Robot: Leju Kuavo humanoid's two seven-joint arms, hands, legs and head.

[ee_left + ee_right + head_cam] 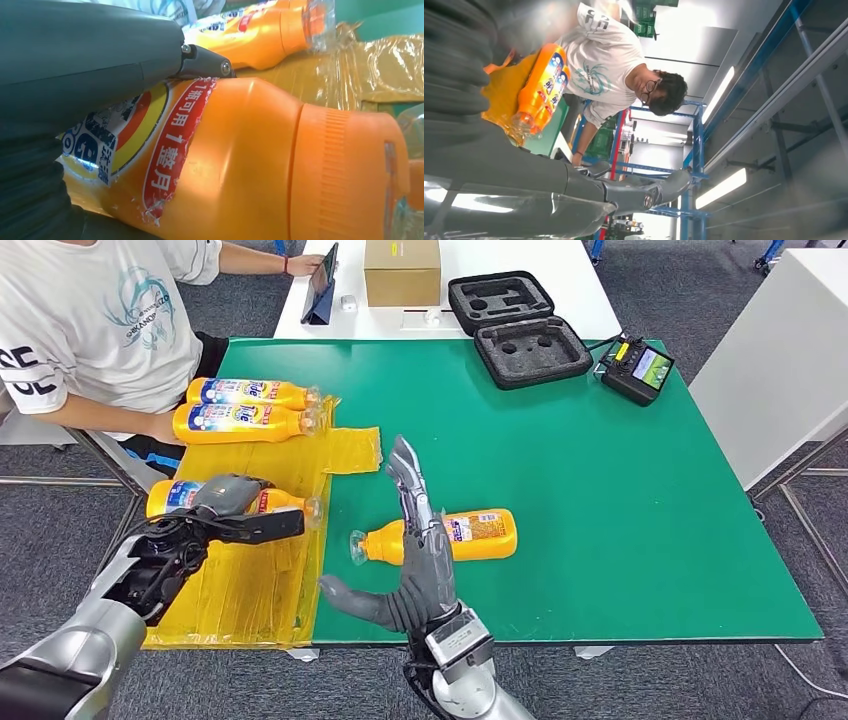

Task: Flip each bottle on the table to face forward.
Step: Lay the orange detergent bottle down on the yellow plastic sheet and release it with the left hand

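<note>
Four orange bottles are on their sides. Two of them rest side by side at the far end of the yellow mat, blue-and-red labels up; the right wrist view catches them as a pair. A third bottle is held nearer, just above the mat, label up, and my left hand grips it with the thumb over its body. The fourth bottle lies on the green table, white back label up. My right hand stands open just in front of it, fingers straight.
A person sits at the table's far left corner, beside the two far bottles. A black foam case and a controller sit at the far right. A cardboard box and a tablet stand on the white table beyond.
</note>
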